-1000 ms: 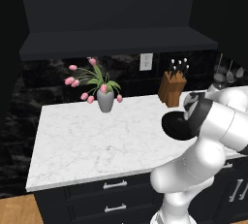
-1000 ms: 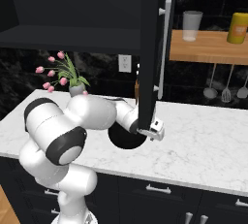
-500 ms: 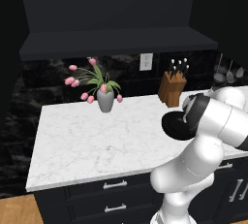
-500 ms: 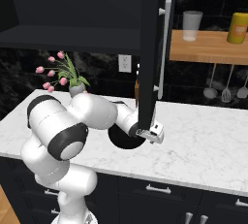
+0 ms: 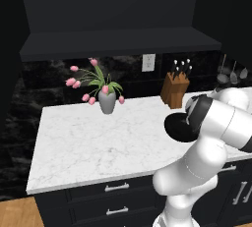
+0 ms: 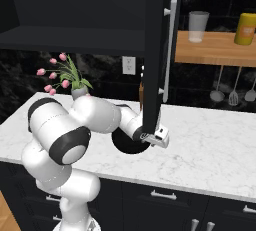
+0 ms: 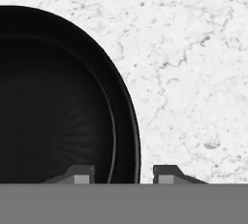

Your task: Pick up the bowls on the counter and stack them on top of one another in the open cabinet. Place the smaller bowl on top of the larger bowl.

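Gripping a bowl's rim on the surface (image 6: 210,145).
Your claw (image 7: 123,174) straddles the black bowl (image 7: 58,102) wall, jaws narrow; confirm firm contact, then lift straight.

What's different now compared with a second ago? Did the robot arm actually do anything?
Only a little. The arm leaned lower over the black bowl on the counter, and the gripper narrowed its fingers around the bowl's rim, one finger inside and one outside. The bowl has not been lifted and sits where it was. The tulip vase and knife block are unchanged.
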Controlling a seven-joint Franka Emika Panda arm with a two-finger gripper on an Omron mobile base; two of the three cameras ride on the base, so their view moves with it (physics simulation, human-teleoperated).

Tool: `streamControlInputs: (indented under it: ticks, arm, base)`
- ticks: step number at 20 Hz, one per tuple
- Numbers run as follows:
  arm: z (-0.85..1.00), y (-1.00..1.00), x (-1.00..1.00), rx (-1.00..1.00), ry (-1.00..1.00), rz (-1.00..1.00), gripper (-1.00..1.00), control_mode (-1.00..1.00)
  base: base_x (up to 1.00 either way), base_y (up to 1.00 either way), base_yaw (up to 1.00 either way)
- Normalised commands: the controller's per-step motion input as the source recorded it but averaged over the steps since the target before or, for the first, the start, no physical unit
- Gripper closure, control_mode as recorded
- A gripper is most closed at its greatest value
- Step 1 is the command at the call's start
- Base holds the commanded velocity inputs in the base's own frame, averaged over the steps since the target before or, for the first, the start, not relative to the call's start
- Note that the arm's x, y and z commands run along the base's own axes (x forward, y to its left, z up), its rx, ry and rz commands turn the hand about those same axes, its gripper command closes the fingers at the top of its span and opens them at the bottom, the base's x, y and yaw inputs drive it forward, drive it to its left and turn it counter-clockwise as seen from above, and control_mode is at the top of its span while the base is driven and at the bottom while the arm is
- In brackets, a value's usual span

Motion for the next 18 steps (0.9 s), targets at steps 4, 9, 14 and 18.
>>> streamControlInputs:
  ticks: [4,9,14,18]
  arm:
    - [0.00,0.00,0.00,0.00,0.00,0.00,1.00,-1.00]
    - [0.06,0.00,0.00,-0.01,0.00,0.00,1.00,-1.00]
    - [0.17,0.00,-0.15,-0.02,0.01,0.00,1.00,-1.00]
    - [0.27,0.00,-0.60,0.00,-0.10,0.00,1.00,-1.00]
  base:
    - [0.00,0.00,0.00]
    - [0.00,0.00,0.00]
    - [0.00,0.00,0.00]
    - [0.00,0.00,0.00]
